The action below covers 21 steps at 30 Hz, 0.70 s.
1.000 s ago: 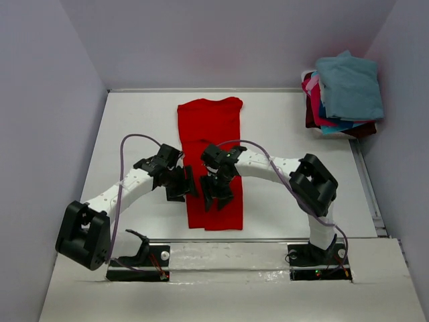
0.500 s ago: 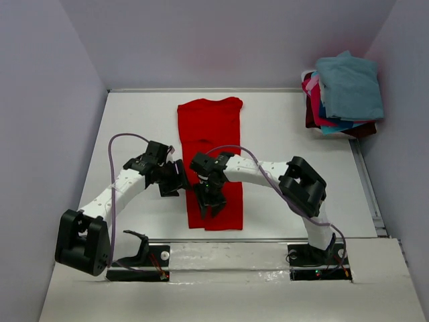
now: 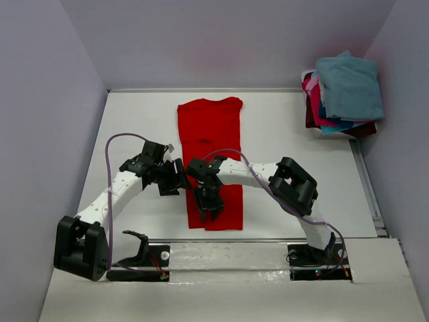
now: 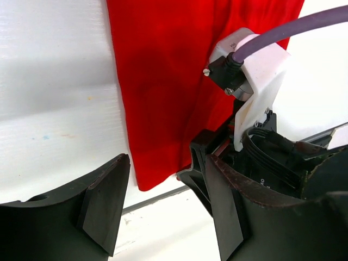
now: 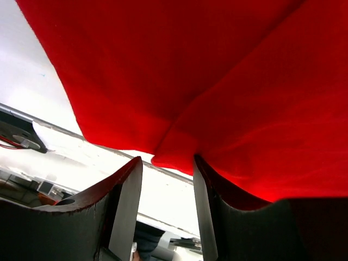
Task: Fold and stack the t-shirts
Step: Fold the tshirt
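Observation:
The bright red t-shirt (image 3: pixel 209 144) lies flat on the white table (image 3: pixel 288 141) as a long folded strip running from far to near. My left gripper (image 3: pixel 175 180) is open and empty just beside the strip's left edge; in its wrist view (image 4: pixel 166 174) the shirt's near left corner (image 4: pixel 157 109) lies ahead of the jaws. My right gripper (image 3: pixel 206 200) is over the near left part of the shirt. In its wrist view (image 5: pixel 167 163) it is open, with a bulge of red cloth (image 5: pixel 179 147) at the tip of the right finger (image 5: pixel 204 206).
A stack of folded shirts (image 3: pixel 342 100) sits at the back right corner, teal-blue (image 3: pixel 350 84) on top, with pink (image 3: pixel 313 99) and dark maroon (image 3: pixel 362 131) edges showing. Walls close the table on three sides. A metal rail (image 3: pixel 268 239) runs along the near edge.
Both grippers have shifted left. The right gripper moved across the shirt toward its near left edge, and the left gripper rose a little, still beside the cloth's left edge.

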{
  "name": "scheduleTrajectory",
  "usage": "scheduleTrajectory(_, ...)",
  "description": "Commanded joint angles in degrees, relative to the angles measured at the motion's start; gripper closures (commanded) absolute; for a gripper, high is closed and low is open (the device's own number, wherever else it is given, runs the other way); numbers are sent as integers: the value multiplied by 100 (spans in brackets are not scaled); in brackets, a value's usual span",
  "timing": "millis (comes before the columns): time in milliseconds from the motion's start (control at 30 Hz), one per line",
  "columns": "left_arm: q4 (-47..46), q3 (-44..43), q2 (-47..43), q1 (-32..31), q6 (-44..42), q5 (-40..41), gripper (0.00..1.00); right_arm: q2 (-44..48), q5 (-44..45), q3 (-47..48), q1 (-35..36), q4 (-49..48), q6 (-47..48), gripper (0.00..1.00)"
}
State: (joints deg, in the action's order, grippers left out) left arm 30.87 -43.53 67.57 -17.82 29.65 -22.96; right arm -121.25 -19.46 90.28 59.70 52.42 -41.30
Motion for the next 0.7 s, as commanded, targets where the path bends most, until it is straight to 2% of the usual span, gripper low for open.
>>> scheduleTrajectory(0, -11, 55, -200, 51, -179, -191, 31, -91, 92, 148, 103, 5, -150, 52)
scheduleTrajectory(133, -46, 125, -227, 51, -179, -261, 31, -223, 118, 306, 103, 92, -168, 53)
scheduleTrajectory(233, -55, 160, -253, 51, -179, -288, 31, -294, 179, 385, 103, 154, -177, 62)
scheduleTrajectory(533, -90, 178, -288, 51, -170, -340, 31, -417, 276, 464, 156, 321, -177, 63)
scheduleTrajectory(667, -99, 187, -262, 51, -170, -349, 31, -417, 276, 429, 156, 330, -186, 67)
